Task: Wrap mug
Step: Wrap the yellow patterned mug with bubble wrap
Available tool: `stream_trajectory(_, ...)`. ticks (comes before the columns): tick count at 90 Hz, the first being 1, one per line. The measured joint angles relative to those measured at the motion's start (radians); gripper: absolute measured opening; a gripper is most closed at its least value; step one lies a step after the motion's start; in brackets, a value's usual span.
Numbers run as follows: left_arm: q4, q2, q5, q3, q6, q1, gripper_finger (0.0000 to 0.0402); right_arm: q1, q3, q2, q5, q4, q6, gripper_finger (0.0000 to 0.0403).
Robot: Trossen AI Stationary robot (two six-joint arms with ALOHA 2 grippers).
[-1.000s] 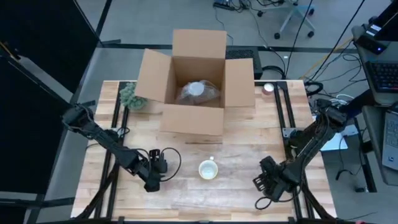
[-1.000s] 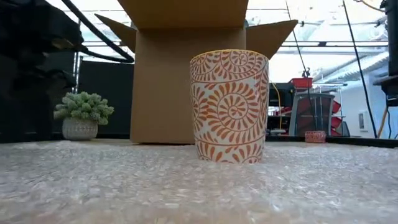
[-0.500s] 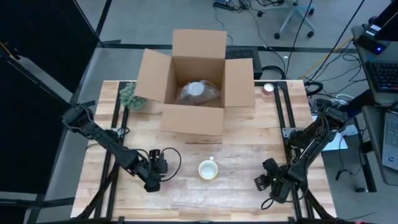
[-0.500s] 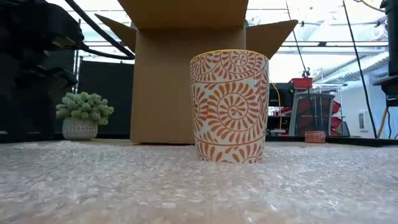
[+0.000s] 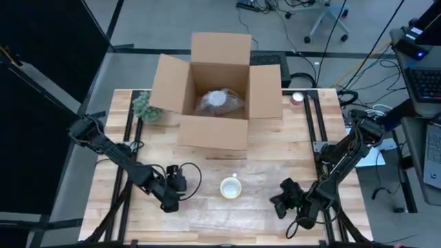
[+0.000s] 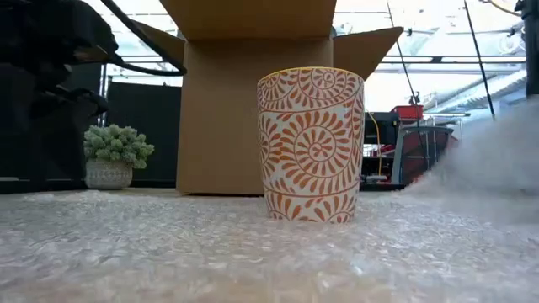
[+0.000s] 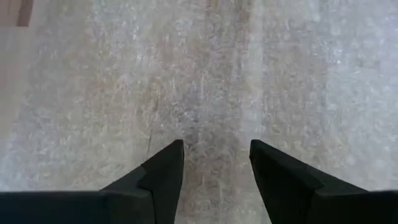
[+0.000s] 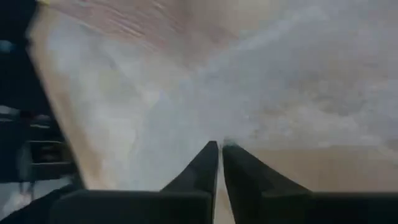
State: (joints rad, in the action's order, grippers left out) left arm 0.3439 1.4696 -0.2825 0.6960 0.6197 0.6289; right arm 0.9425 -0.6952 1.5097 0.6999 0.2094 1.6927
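- I saw the mug [image 5: 230,187] standing upright near the lower middle of the high view, on a sheet of bubble wrap [image 5: 207,210] spread on the table [image 5: 275,155].
- In the low view, the mug [image 6: 310,144] filled the middle of the frame. It was white with orange swirls.
- My right gripper [image 5: 280,200] sat at the lower right of the high view, to the right of the mug and apart from it.
- In the right wrist view, its fingers [image 8: 202,165] were pressed almost together, pinching the edge of the bubble wrap [image 8: 186,112]. That edge was lifted off the table.
- The low view showed the wrap [image 6: 497,160] rising at the right edge of the frame.
- My left gripper [image 5: 180,180] was at the lower left of the high view, left of the mug.
- In the left wrist view, its fingers [image 7: 163,177] were spread apart over flat wrap [image 7: 205,81], holding nothing.
- An open cardboard box [image 5: 217,93] stood at the upper middle, with something wrapped inside.
- A small plant [image 5: 144,107] sat to the left of the box.
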Motion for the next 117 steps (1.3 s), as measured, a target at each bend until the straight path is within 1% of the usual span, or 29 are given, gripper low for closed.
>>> stream_trajectory(8, -0.007, 0.0, -0.001, 0.0, 0.0, 0.0, 0.0173, -0.035, 0.0, 0.0, 0.04, -0.124, -0.177, 0.0002)
stream_trajectory(18, -0.038, 0.0, -0.002, 0.0, -0.005, 0.0, 0.0173, -0.106, 0.0, 0.0, 0.095, -0.319, -0.428, 0.0002)
stream_trajectory(29, -0.055, 0.0, -0.003, 0.0, -0.006, 0.0, 0.0173, -0.189, 0.0, 0.0, 0.084, -0.549, -0.753, 0.0001)
stream_trajectory(37, -0.055, 0.0, -0.006, 0.0, -0.005, 0.0, 0.0173, -0.242, -0.001, -0.001, 0.021, -0.634, -0.89, 0.0001)
stream_trajectory(45, -0.055, 0.0, -0.006, 0.0, -0.001, 0.0, 0.0173, -0.273, -0.001, -0.001, -0.036, -0.639, -0.912, 0.0001)
stream_trajectory(53, -0.057, 0.0, -0.007, 0.0, 0.0, 0.0, 0.0173, -0.304, 0.0, -0.001, -0.051, -0.658, -0.924, 0.0)
stream_trajectory(58, -0.062, 0.0, -0.015, 0.0, -0.004, -0.001, 0.0173, -0.327, 0.0, 0.0, -0.062, -0.724, -0.976, 0.0)
stream_trajectory(63, -0.068, 0.0, -0.018, 0.0, -0.009, -0.001, 0.0173, -0.349, -0.002, 0.0, -0.1, -0.805, -1.054, 0.0)
stream_trajectory(67, -0.079, 0.0, -0.018, 0.0, -0.019, -0.002, 0.0173, -0.365, -0.014, 0.0, -0.132, -0.836, -1.107, 0.0)
stream_trajectory(72, -0.09, 0.0, -0.018, 0.0, -0.024, -0.002, 0.0173, -0.386, -0.04, 0.0, -0.172, -0.829, -1.148, 0.0)
stream_trajectory(79, -0.112, 0.0, -0.018, 0.0, -0.024, -0.002, 0.0173, -0.419, -0.082, 0.001, -0.22, -0.766, -1.174, 0.0)
stream_trajectory(91, -0.169, 0.0, -0.018, 0.0, -0.025, -0.001, 0.0173, -0.463, -0.131, 0.034, -0.259, -0.657, -1.178, 0.0)
stream_trajectory(97, -0.199, 0.0, -0.018, 0.0, -0.027, -0.001, 0.0173, -0.478, -0.14, 0.059, -0.268, -0.652, -1.171, 0.0)
stream_trajectory(104, -0.219, 0.0, -0.018, 0.006, -0.027, -0.001, 0.0173, -0.499, -0.148, 0.092, -0.307, -0.656, -1.156, 0.0)
stream_trajectory(111, -0.219, 0.0, -0.018, 0.028, -0.033, -0.001, 0.0173, -0.514, -0.15, 0.13, -0.34, -0.654, -1.133, 0.0)
stream_trajectory(117, -0.22, 0.0, -0.019, 0.058, -0.037, -0.001, 0.0173, -0.52, -0.15, 0.159, -0.345, -0.658, -1.118, 0.0)
